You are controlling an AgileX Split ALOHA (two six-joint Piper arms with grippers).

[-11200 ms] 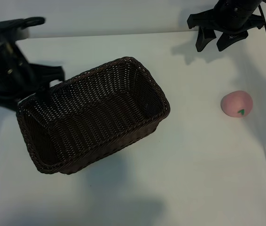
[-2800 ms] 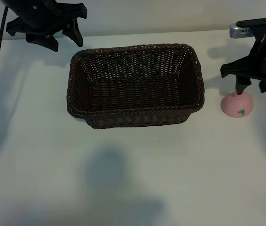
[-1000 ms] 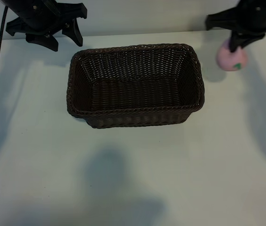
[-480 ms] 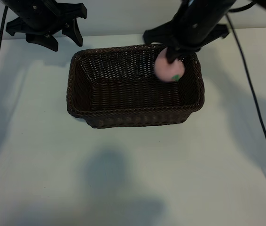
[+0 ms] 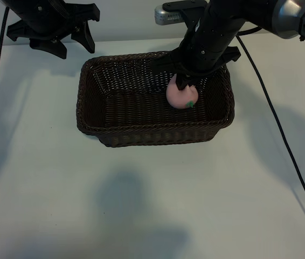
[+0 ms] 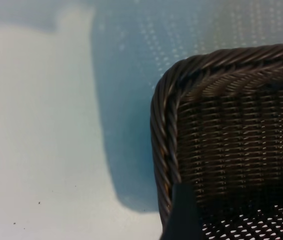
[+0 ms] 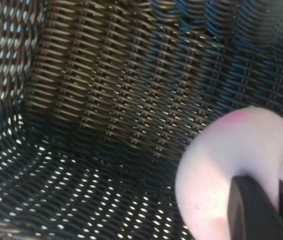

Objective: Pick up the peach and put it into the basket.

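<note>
- The peach (image 5: 182, 96) hangs inside the basket (image 5: 90, 110), over its right half, with its small green leaf mark facing the near wall.
- Your right claw (image 5: 185, 86) is clamped on the peach from above; in the right wrist view a dark finger (image 7: 251, 210) presses into the pink skin (image 7: 221, 170).
- You cannot tell from the overhead view whether the peach touches the basket floor; it seems to sit just above the weave.
- The right arm reaches in from the far right corner, across the basket's far rim, and its black cable (image 5: 282, 135) trails over the surface (image 5: 152, 205) toward the near right.
- Your left claw (image 5: 61, 43) is parked just beyond the basket's far left corner, fingers spread well apart and holding nothing.
- The left wrist view shows that same rounded corner of the basket (image 6: 191, 90), braided rim and woven wall, with one dark fingertip (image 6: 181, 215) close against it.
- The basket lies with its long sides parallel to the near edge of the surface.
</note>
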